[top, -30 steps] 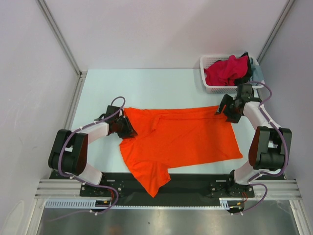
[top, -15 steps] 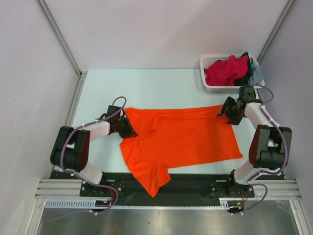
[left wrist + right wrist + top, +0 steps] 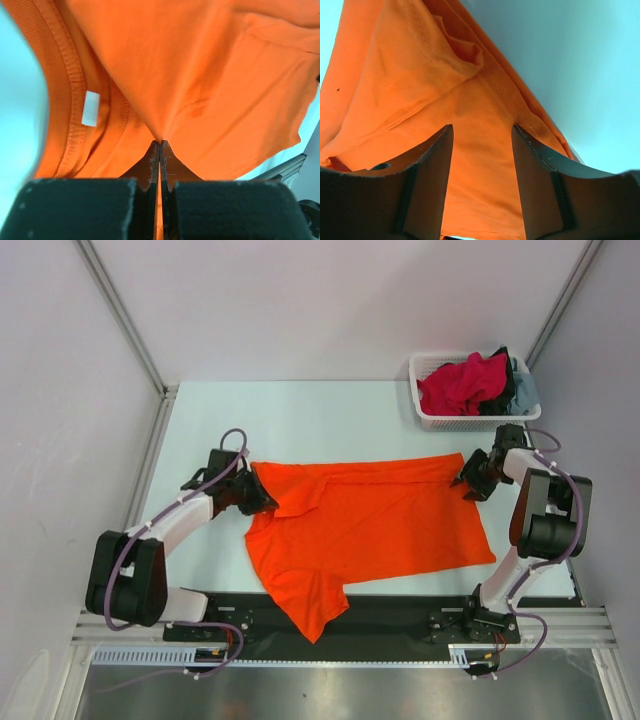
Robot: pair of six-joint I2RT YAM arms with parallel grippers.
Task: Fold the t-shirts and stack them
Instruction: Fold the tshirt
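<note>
The orange t-shirt (image 3: 370, 530) lies spread across the middle of the pale table (image 3: 300, 420), with its collar end toward 9 o'clock and its hem toward 3 o'clock. One sleeve droops over the near edge at about 7 o'clock. The left gripper (image 3: 258, 495) sits at the shirt's 9 o'clock side by the neckline. In the left wrist view its fingers (image 3: 150, 165) are pressed together on a fold of orange cloth, which is drawn up to a point at the tips. The ribbed collar (image 3: 70, 85) and a small white label (image 3: 90, 108) lie just beside that pinch at 10 o'clock. The right gripper (image 3: 468, 478) is at the shirt's far hem corner, near 2 o'clock of the garment. In the right wrist view its fingers (image 3: 427, 170) stand partly apart with the orange hem lying in the gap between them, and no pinch shows. At 1 o'clock of the table a white mesh basket (image 3: 430, 420) stands close to the orange shirt. It holds a heap of other shirts: a crimson-pink shirt (image 3: 460, 385) on top, a black shirt (image 3: 505, 380) behind it, and a grey-blue shirt (image 3: 524, 395) at the 3 o'clock rim
</note>
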